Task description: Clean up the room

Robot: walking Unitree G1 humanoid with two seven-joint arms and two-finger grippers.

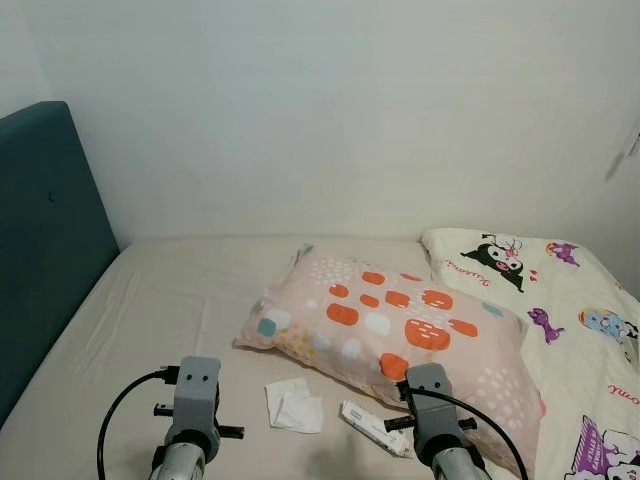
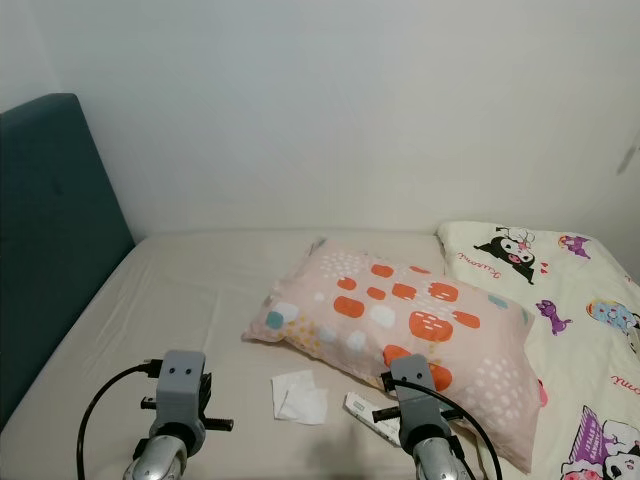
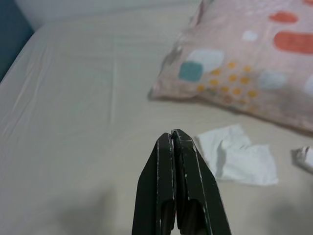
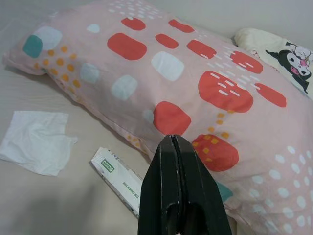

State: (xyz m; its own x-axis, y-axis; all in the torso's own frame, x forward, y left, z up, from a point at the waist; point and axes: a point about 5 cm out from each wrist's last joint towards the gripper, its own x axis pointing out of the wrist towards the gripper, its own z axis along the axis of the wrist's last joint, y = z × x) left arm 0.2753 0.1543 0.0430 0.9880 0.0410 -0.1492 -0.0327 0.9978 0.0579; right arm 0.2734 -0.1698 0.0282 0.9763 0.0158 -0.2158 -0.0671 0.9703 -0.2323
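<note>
Both end effectors, left [image 3: 177, 142] and right [image 4: 178, 147], are held closed and empty above the bed [image 1: 170, 300]; the tissue [image 1: 293, 405] and wrapper [image 4: 120, 178] are judged next, requiring opening.

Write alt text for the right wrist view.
The right hand, its two black fingers shut together, points at a pink pillow with orange and white patches lying on a beige bed sheet. Beside the pillow lie a crumpled white tissue and a flat white packet.

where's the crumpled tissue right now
The crumpled white tissue lies on the beige bedsheet just in front of the pink spotted pillow, between the two arms, with a white wrapper to its right.
</note>
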